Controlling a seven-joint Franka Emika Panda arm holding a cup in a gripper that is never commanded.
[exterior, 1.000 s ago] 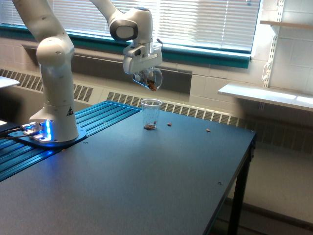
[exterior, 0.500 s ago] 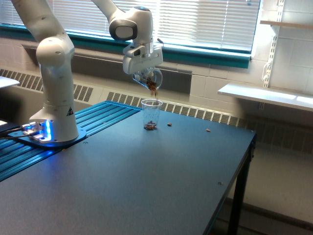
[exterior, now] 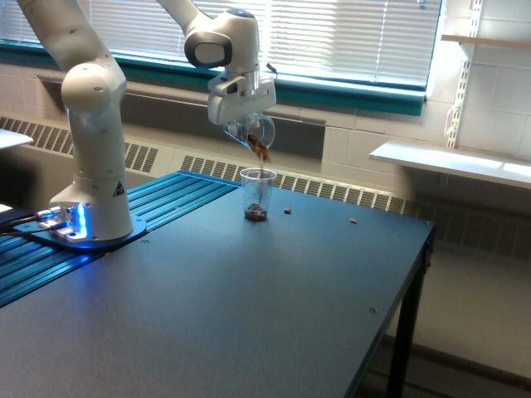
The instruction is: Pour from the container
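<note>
Since a second ago the brown pieces have kept dropping from the lip of the container (exterior: 255, 137), and the pile in the receiving cup (exterior: 257, 195) has grown; the arm's pose has barely altered.

Exterior view, the only one given: the gripper (exterior: 246, 126) pinches the container, a clear cup tipped steeply with its mouth toward five o'clock, directly above the upright receiving cup and apart from it. A thin stream of brown bits hangs between the two rims. The receiving cup stands on the dark table (exterior: 249, 315), with the robot base (exterior: 93, 207) at its nine o'clock. Two stray pieces (exterior: 288, 211) lie on the table at the cup's three o'clock, so some have missed.

To pour well, I judge the tilt should increase slowly, keeping the lip centred over the lower rim, perhaps lowering it closer so pieces cannot bounce out.
</note>
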